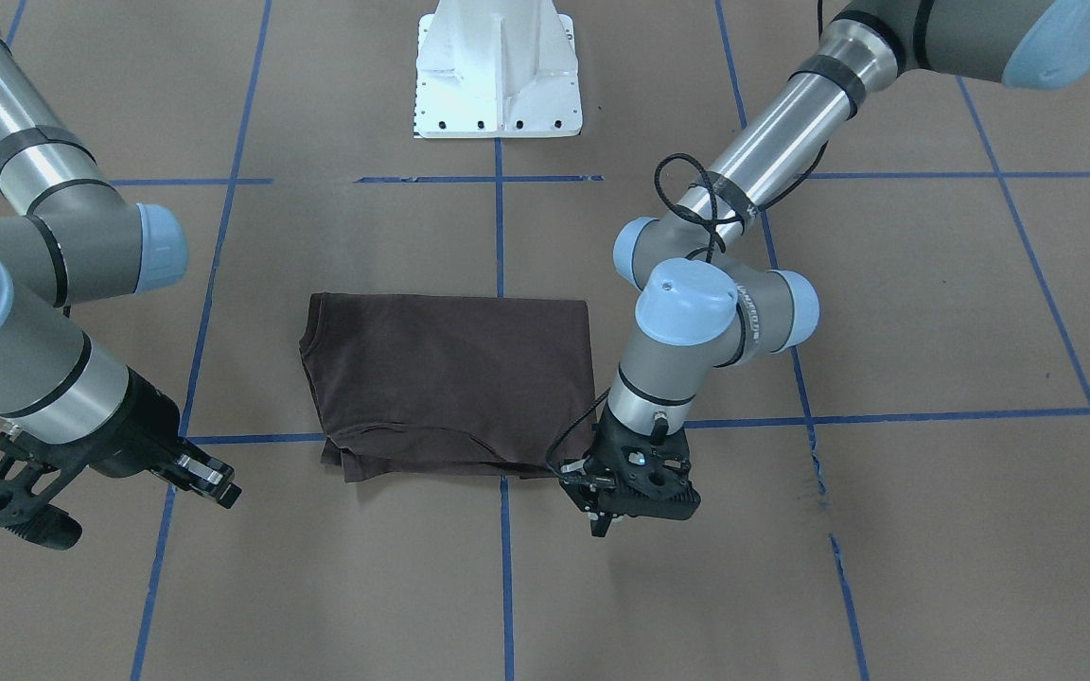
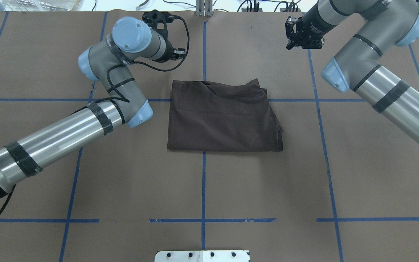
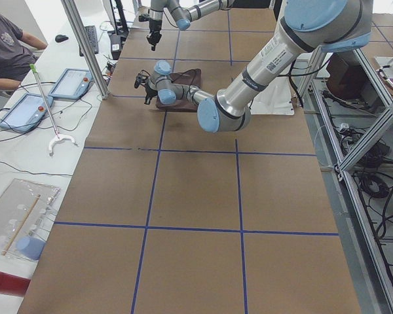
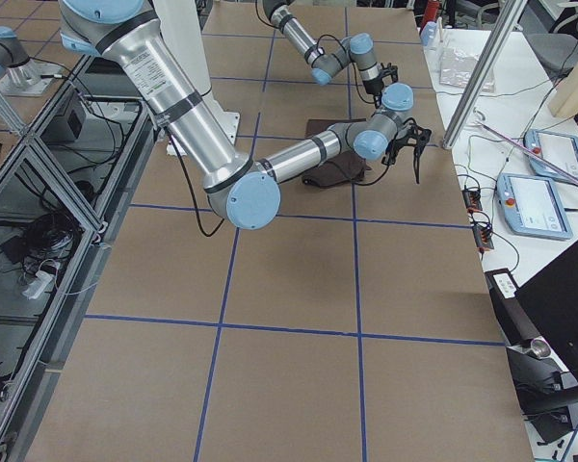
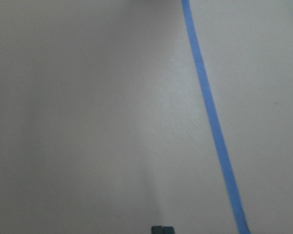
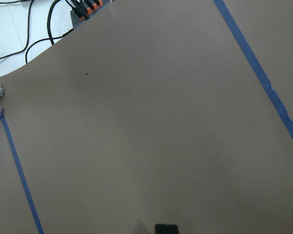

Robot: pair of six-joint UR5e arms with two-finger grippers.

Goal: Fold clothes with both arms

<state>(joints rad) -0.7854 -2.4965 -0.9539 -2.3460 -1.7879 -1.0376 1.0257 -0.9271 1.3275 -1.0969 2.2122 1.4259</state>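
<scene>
The dark brown T-shirt (image 1: pixel 450 378) lies folded into a flat rectangle at the middle of the table, and also shows in the overhead view (image 2: pixel 220 120). My left gripper (image 1: pixel 602 522) hangs over bare table just off the shirt's corner on the operators' side. Its fingertips (image 5: pixel 162 229) are together with nothing between them. My right gripper (image 1: pixel 226 492) is off the shirt's other side, well apart from it, near the table's far edge (image 2: pixel 290 45). Its fingertips (image 6: pixel 166 228) are together and empty. Neither gripper touches the shirt.
The white pedestal (image 1: pixel 498 76) stands at the robot's side of the table. Blue tape lines (image 2: pixel 203 182) grid the brown table cover. Cables and an orange connector (image 6: pixel 83 7) lie past the table's far edge. A person and tablets (image 3: pixel 26 108) are beside the table.
</scene>
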